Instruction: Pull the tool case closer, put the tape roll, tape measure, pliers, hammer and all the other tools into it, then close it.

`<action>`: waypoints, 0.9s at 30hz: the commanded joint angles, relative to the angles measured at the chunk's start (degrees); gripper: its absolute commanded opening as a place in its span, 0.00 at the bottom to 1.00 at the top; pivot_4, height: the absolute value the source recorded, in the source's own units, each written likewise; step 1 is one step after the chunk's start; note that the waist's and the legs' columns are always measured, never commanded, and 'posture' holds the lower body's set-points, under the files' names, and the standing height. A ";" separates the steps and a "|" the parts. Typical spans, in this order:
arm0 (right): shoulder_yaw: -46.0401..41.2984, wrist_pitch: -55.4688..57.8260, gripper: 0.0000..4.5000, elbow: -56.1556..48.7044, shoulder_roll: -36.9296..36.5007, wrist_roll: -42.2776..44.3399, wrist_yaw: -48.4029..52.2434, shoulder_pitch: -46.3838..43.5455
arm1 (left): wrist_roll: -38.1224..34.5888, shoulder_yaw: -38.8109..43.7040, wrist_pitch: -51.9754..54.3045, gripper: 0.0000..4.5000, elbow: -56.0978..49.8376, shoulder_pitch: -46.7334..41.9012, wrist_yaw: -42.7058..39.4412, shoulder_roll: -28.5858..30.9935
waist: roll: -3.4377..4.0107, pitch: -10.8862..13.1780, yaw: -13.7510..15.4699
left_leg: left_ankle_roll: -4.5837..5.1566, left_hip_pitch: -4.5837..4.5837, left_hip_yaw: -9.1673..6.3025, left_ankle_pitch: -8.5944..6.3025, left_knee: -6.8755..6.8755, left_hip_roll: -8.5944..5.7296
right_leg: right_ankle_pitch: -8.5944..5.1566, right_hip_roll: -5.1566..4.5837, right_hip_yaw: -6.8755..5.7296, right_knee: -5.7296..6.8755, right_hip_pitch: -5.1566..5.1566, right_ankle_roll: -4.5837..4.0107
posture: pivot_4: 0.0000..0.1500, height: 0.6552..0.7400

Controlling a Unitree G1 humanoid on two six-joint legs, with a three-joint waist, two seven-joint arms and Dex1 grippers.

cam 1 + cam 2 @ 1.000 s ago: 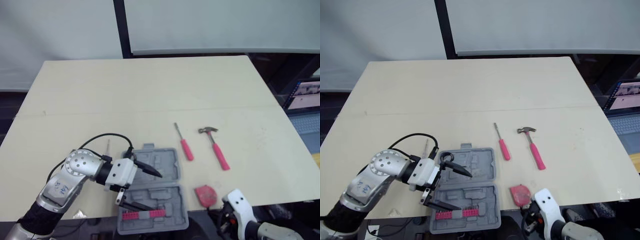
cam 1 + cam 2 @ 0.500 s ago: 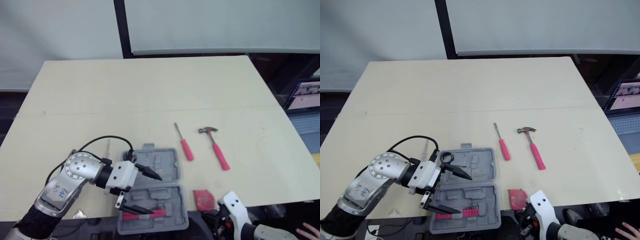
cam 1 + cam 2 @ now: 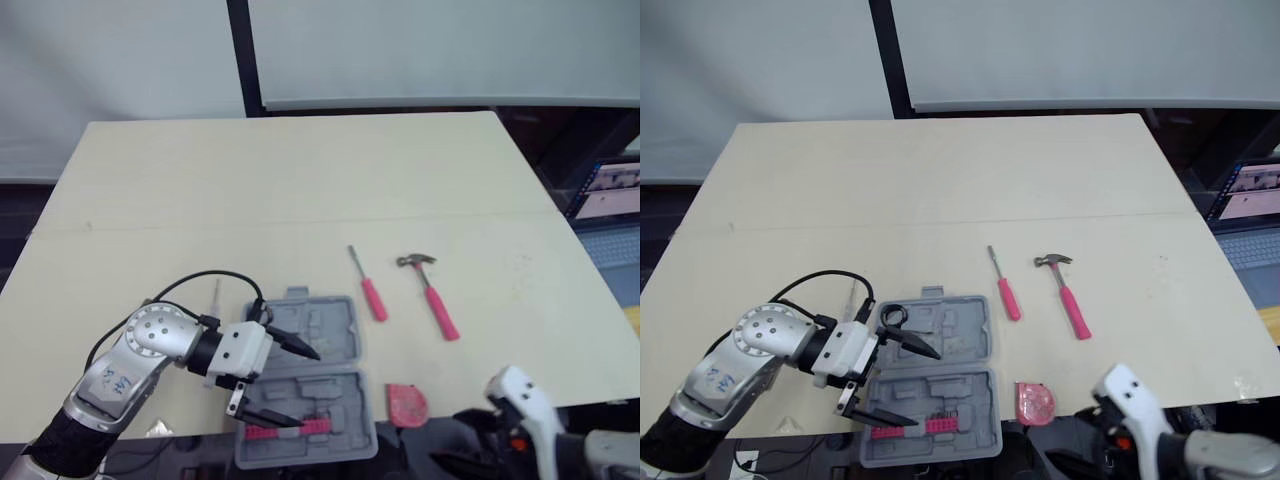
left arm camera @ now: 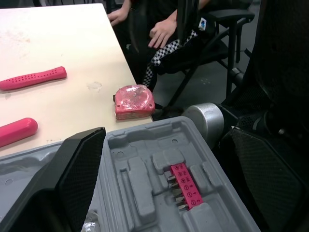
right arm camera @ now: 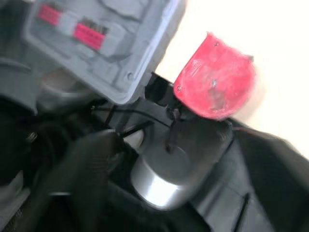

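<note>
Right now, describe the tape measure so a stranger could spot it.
On the pale table, find the open grey tool case at the near edge. Just right of it, at the table's edge, sits the tape measure. It is a squat red block, while the screwdriver and hammer farther back are long with pink handles.

Laptop (image 3: 610, 190) right of table (image 3: 300, 180); person (image 4: 161, 34) seated beside table edge.
</note>
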 commanded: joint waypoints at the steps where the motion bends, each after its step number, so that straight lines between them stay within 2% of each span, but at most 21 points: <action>1: -3.60 -7.68 0.99 -0.10 -3.81 -0.07 11.20 -3.57 | -1.31 1.17 -1.18 1.00 -0.49 -0.06 -0.86 0.37 | -0.08 0.04 -0.01 | 0.01 0.02 -0.01 0.01 -0.01 0.02 | 0.01 0.02 0.01 0.00 0.01 -0.01 | 1.00 1.00; 4: 9.10 -26.72 0.99 7.52 -6.87 -18.70 19.11 -5.60 | -1.48 1.36 -1.35 1.00 -1.02 0.12 -1.23 0.74 | -0.10 0.04 0.18 | 0.02 -0.01 -0.04 0.00 -0.03 0.03 | 0.01 0.03 0.00 -0.15 0.02 -0.02 | 1.00 1.00; 6: 17.31 -38.00 0.99 14.13 -6.98 -27.81 22.16 -8.64 | -1.31 1.32 -1.48 1.00 -1.54 0.32 -1.15 0.92 | -0.08 0.05 0.26 | 0.06 -0.03 -0.07 -0.03 -0.01 0.02 | 0.04 0.00 -0.03 -0.39 0.09 0.02 | 1.00 1.00; 11: 29.90 -51.60 0.99 25.32 -5.26 -38.86 25.38 -15.11 | -0.59 1.60 -1.48 1.00 -2.77 1.50 0.05 1.45 | 0.00 0.10 0.19 | -0.05 -0.09 0.13 0.02 0.13 -0.09 | 0.07 -0.17 0.00 -0.54 0.16 0.13 | 1.00 1.00; 16: 36.72 -55.23 0.99 28.17 -1.55 -45.04 22.28 -18.02 | 1.78 2.47 -3.55 1.00 -4.05 4.44 1.40 2.83 | 0.07 0.11 0.12 | -0.17 -0.04 0.08 0.09 0.14 0.00 | 0.07 -0.07 0.01 -0.47 0.17 0.12 | 1.00 1.00; 27: 41.51 -54.45 0.99 28.76 0.81 -49.92 19.70 -20.43 | 2.14 1.90 -4.07 1.00 -6.09 6.20 3.06 3.09 | 0.07 0.12 0.23 | -0.11 0.01 0.04 0.10 0.17 -0.01 | 0.16 -0.11 -0.04 -0.32 0.21 0.11 | 1.00 1.00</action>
